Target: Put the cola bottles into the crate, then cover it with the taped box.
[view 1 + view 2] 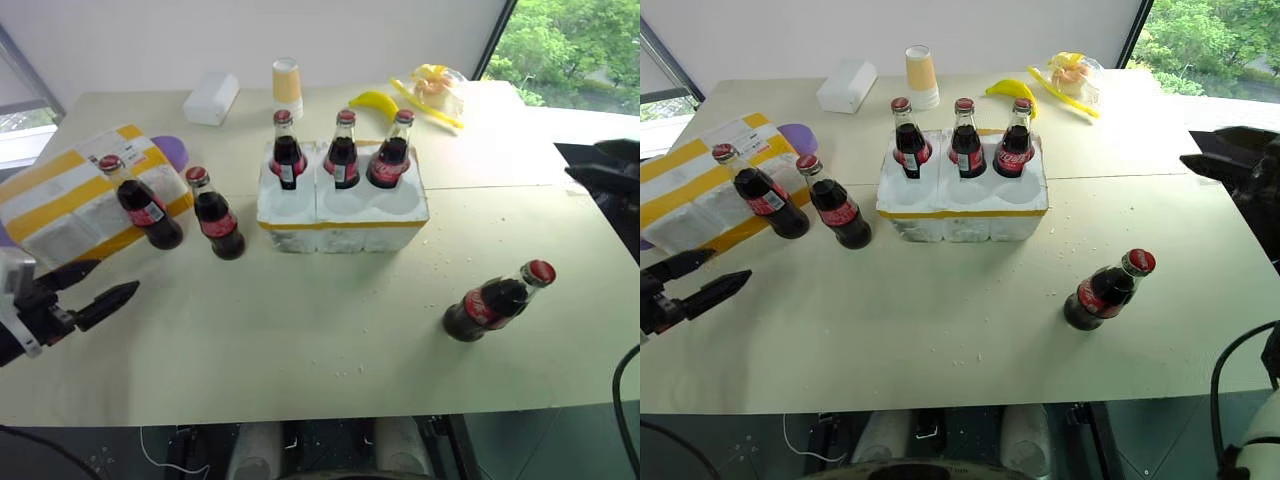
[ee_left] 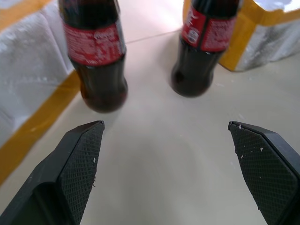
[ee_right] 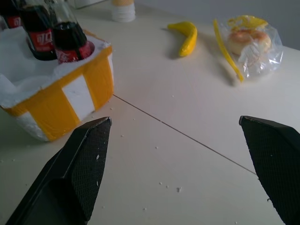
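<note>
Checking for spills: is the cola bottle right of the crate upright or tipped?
Upright: the lone cola bottle stands on its base, red cap on.

Soft, even daylight fills the scene, coming from the window at the far right corner. The table is bright, with glare near the window. Shadows under the bottles are faint and short. In the left wrist view the near bottles look slightly blurred, while the black fingers stay sharp.
</note>
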### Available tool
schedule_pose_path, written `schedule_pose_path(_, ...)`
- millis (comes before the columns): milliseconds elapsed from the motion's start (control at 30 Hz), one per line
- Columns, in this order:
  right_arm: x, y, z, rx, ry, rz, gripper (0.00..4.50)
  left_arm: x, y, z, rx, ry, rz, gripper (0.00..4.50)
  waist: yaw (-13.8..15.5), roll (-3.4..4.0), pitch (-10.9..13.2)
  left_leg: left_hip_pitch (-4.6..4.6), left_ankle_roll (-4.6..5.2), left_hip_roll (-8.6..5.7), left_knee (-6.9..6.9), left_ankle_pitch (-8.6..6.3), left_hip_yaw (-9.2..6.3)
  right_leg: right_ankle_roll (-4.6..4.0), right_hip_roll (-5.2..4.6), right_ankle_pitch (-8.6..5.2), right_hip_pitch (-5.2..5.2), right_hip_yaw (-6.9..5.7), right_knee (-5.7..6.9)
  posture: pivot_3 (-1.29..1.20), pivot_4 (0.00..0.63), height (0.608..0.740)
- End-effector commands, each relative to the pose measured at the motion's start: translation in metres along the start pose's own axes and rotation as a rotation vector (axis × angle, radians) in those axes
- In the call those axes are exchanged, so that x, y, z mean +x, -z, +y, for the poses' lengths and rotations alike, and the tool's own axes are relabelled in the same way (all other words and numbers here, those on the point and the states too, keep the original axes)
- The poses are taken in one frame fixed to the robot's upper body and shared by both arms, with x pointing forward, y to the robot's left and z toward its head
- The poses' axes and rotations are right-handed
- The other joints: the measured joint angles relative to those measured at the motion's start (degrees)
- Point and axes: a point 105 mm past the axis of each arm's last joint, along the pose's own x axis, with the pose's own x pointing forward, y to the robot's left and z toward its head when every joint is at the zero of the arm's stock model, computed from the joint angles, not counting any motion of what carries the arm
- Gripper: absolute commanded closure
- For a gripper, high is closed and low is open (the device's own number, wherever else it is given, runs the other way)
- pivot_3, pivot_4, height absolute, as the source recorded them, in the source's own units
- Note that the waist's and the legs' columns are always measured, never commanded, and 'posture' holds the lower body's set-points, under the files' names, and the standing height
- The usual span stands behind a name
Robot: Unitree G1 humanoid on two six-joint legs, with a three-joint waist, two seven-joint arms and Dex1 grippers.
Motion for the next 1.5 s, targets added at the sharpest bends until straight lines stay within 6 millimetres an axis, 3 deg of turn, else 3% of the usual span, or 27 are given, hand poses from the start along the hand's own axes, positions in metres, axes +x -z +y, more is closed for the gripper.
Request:
schedule_pose_path(33,-0.001,-0.044,0.022,-0.061,-0.152,-0.074,0.0,0.008,-0.008,0.009,0.046,-0.052,-0.026,0.06,0.02,0.0,0.0,0.0,0.0,0.0,0.0,0.0,-0.01,0.03,0.0,0.02,0.0,0.0,0.01,0.0,0.15,0.74)
schedule_pose_path(300,0.008,-0.077,0.083,-0.121,-0.402,-0.1,0.0,0.041,-0.004,0.02,0.038,-0.114,-0.061,0.06,0.91,-0.02,-0.01,-0.01,-0.01,0.03,0.01,0.0,-0.01,0.18,-0.02,0.13,-0.04,-0.01,0.13,0.0,0.15,0.74)
schedule_pose_path(600,0.009,-0.087,0.117,-0.136,-0.48,-0.131,0.0,0.07,-0.011,0.028,0.048,-0.113,-0.098,0.06,1.01,-0.12,-0.04,-0.04,0.0,-0.01,0.07,0.0,-0.03,0.15,-0.04,0.16,-0.04,-0.01,0.16,0.0,0.15,0.74)
schedule_pose_path(933,0.012,-0.09,0.129,-0.138,-0.493,-0.153,0.0,0.097,-0.021,0.031,0.06,-0.096,-0.131,0.06,1.12,-0.13,-0.05,-0.04,0.01,-0.11,0.11,0.0,-0.02,0.16,-0.02,0.16,-0.03,-0.01,0.2,0.0,0.15,0.74)
schedule_pose_path(1500,0.011,-0.085,0.125,-0.121,-0.436,-0.165,0.0,0.133,-0.023,0.038,0.061,-0.093,-0.144,0.06,1.11,-0.17,-0.05,-0.02,0.04,-0.16,0.17,0.02,-0.05,0.18,-0.01,0.17,0.06,-0.04,0.21,0.0,0.15,0.74)
